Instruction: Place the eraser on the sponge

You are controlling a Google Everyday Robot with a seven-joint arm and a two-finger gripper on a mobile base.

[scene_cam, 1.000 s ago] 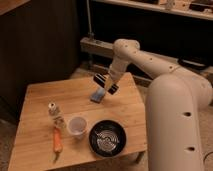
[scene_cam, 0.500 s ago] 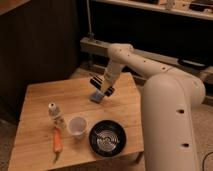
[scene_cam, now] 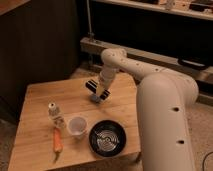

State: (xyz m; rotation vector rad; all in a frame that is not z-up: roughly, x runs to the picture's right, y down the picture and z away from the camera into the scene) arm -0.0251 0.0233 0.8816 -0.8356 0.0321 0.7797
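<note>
My gripper (scene_cam: 98, 89) hangs over the middle of the back half of the wooden table (scene_cam: 40, 100), pointing down. It is shut on the eraser (scene_cam: 93, 86), a long black block with a pale stripe, held crosswise and tilted. Directly under it lies the sponge (scene_cam: 95, 99), a small blue-grey pad on the tabletop, partly covered by the gripper and eraser. The eraser sits over the sponge; I cannot tell how close they are or whether they touch.
A translucent white cup (scene_cam: 76, 126) and a round black bowl (scene_cam: 107, 137) stand near the table's front edge. A small white bottle (scene_cam: 54, 113) and an orange carrot (scene_cam: 57, 141) lie at the front left. A metal rack (scene_cam: 150, 55) runs behind the table.
The arm has swung left and lowered, carrying the eraser down closer to the sponge. The sponge and other objects have stayed put.
</note>
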